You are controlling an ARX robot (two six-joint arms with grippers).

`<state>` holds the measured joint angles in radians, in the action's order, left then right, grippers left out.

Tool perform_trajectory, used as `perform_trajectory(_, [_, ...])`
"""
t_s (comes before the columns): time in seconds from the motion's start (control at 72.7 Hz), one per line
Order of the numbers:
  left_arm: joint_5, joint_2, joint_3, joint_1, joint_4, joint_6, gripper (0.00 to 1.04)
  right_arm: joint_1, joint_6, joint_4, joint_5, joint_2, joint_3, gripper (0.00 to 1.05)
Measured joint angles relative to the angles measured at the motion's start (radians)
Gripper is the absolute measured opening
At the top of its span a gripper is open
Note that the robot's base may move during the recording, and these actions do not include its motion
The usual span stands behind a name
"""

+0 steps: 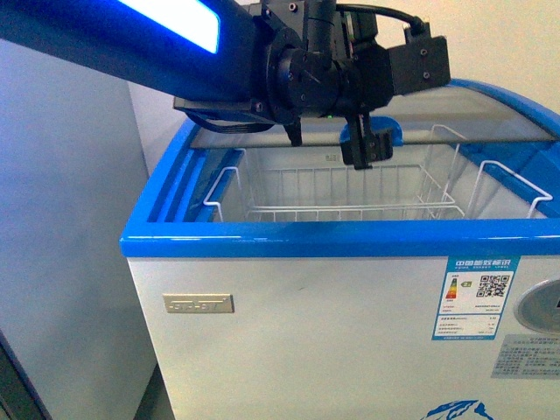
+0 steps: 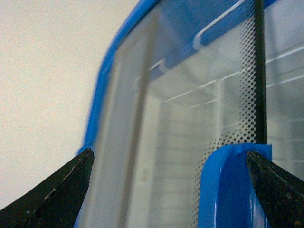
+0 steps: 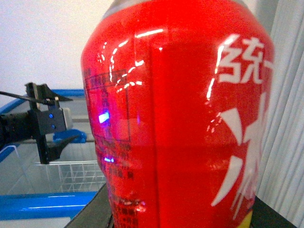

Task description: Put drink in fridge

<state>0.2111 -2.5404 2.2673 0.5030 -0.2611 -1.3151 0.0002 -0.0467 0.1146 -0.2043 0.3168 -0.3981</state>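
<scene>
Red-labelled drink (image 3: 180, 118) sits clenched in right jaws; left jaws gape wide astride the blue handle (image 2: 228, 190) of the fridge (image 1: 306, 341)

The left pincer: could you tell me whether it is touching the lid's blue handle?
Cannot tell. In the left wrist view the blue handle sits inside the open left pincer; one finger overlaps its edge, hiding any gap.

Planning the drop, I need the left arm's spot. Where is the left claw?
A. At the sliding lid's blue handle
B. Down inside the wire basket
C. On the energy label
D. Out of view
A: the front view shows the left claw at the blue handle of the glass lid, above the wire basket.
</scene>
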Motion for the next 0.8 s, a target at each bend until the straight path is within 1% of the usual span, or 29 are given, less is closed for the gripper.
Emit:
perform_trajectory(0.041, [-0.036, -0.026, 0.05, -0.001, -0.026, 0.003, 0.97, 0.0, 0.0, 0.0, -0.002, 0.0, 0.0, 0.37])
perform_trajectory(0.069, [-0.084, -0.045, 0.099, -0.001, -0.047, 0.012, 0.97, 0.0, 0.0, 0.0, -0.002, 0.0, 0.0, 0.37])
perform_trajectory(0.124, [-0.113, -0.051, 0.132, -0.005, -0.061, 0.037, 0.97, 0.0, 0.0, 0.0, 0.004, 0.0, 0.0, 0.37])
perform_trajectory(0.206, [-0.156, -0.027, 0.135, -0.011, -0.065, 0.121, 0.97, 0.0, 0.0, 0.0, 0.006, 0.0, 0.0, 0.37])
perform_trajectory(0.289, [-0.202, 0.031, 0.079, -0.015, -0.057, 0.234, 0.97, 0.0, 0.0, 0.0, 0.005, 0.0, 0.0, 0.37])
perform_trajectory(0.371, [-0.234, 0.113, -0.026, -0.018, -0.051, 0.386, 0.97, 0.0, 0.0, 0.0, 0.005, 0.0, 0.0, 0.37])
perform_trajectory(0.385, [-0.239, 0.14, -0.061, -0.019, -0.047, 0.433, 0.97, 0.0, 0.0, 0.0, 0.005, 0.0, 0.0, 0.37])
perform_trajectory(0.495, [-0.245, 0.28, -0.243, -0.021, -0.027, 0.668, 0.97, 0.0, 0.0, 0.0, 0.005, 0.0, 0.0, 0.37])
perform_trajectory(0.536, [-0.228, 0.354, -0.335, -0.023, -0.009, 0.788, 0.97, 0.0, 0.0, 0.0, 0.005, 0.0, 0.0, 0.37])
perform_trajectory(0.592, [-0.204, 0.431, -0.431, -0.027, -0.007, 0.881, 0.97, 0.0, 0.0, 0.0, 0.005, 0.0, 0.0, 0.37])
perform_trajectory(0.605, [-0.198, 0.47, -0.48, -0.029, -0.008, 0.946, 0.97, 0.0, 0.0, 0.0, 0.005, 0.0, 0.0, 0.37])
perform_trajectory(0.702, [-0.161, 0.639, -0.676, -0.043, 0.005, 1.125, 0.97, 0.0, 0.0, 0.0, 0.005, 0.0, 0.0, 0.37])
perform_trajectory(0.743, [-0.136, 0.723, -0.779, -0.053, -0.018, 1.213, 0.97, 0.0, 0.0, 0.0, 0.005, 0.0, 0.0, 0.37])
perform_trajectory(0.798, [-0.108, 0.83, -0.906, -0.066, -0.033, 1.285, 0.97, 0.0, 0.0, 0.0, 0.005, 0.0, 0.0, 0.37])
